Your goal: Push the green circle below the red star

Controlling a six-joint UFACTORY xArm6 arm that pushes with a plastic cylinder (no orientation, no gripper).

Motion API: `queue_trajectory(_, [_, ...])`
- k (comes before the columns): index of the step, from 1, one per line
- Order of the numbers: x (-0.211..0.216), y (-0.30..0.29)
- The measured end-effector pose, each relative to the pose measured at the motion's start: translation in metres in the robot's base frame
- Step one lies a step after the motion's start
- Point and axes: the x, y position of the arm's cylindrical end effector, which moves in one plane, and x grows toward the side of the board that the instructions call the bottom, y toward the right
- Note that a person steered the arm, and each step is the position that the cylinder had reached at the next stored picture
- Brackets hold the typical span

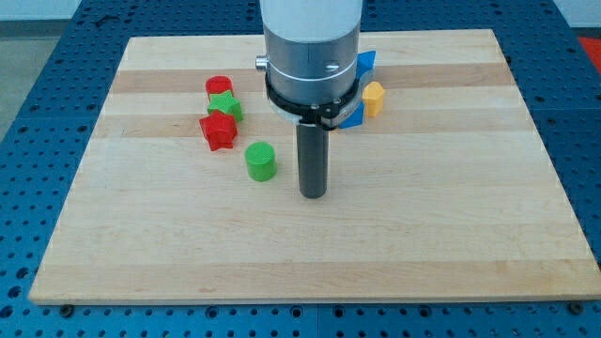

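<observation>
One green circle (261, 161) sits just below and to the view's right of the red star (218, 130), near it but apart, while the rod's tip (313, 194) rests on the surface (451, 225) just to the circle's right, seemingly placed to shove it leftward under the star. There are no jaws here, only the rod. A red cylinder (218, 86) and green star (225, 106) crowd the star's top; blue (365, 63) and yellow (374, 98) blocks lie behind the arm; ample bare board remains below, edges well apart.
</observation>
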Motion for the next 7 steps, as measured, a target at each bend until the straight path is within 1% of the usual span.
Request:
queue_trajectory(1, [-0.024, 0.010])
queue_trajectory(2, [-0.033, 0.016])
queue_trajectory(4, [-0.035, 0.012])
queue_trajectory(7, [-0.035, -0.080])
